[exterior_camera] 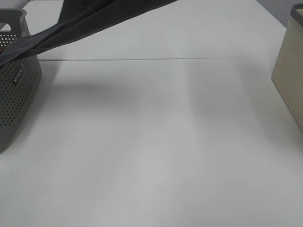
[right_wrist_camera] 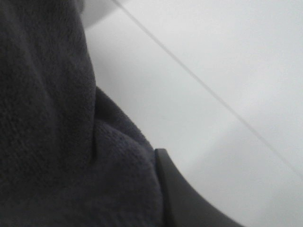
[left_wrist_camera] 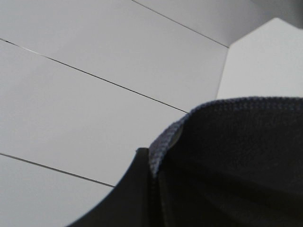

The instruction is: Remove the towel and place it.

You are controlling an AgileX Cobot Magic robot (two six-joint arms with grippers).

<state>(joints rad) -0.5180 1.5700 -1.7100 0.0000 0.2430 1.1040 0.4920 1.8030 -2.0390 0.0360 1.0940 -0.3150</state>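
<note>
**A:** Where's the towel (exterior_camera: 90, 19)?

**B:** Strung in a taut band from in front of the basket (exterior_camera: 19, 94) at 9 o'clock up past the frame edge at 12. The low end passes in the air in front of the basket and out of frame at the left. The rest is airborne too, clear of the surface (exterior_camera: 156, 142).

**A:** Grippers?

**B:** Neither shows in the high view. The left gripper (left_wrist_camera: 142, 189) is clenched, with the towel hem wrapped right at its finger. The right gripper (right_wrist_camera: 165, 184) is clenched too, with terry bunched against its finger. Reads as both grasping the towel.

**A:** So which step?

**B:** Just past removal, I'd say. Lifted, and the tail is already out of the basket.

**A:** Next move?

**B:** Spread it and carry it over the open table, both grips held. Then lower it flat onto the open surface at centre.

**A:** Anything in the way?

**B:** A beige bin (exterior_camera: 289, 80) at 3 o'clock, well apart from the towel. Can't tell if it's the drop spot.
</note>
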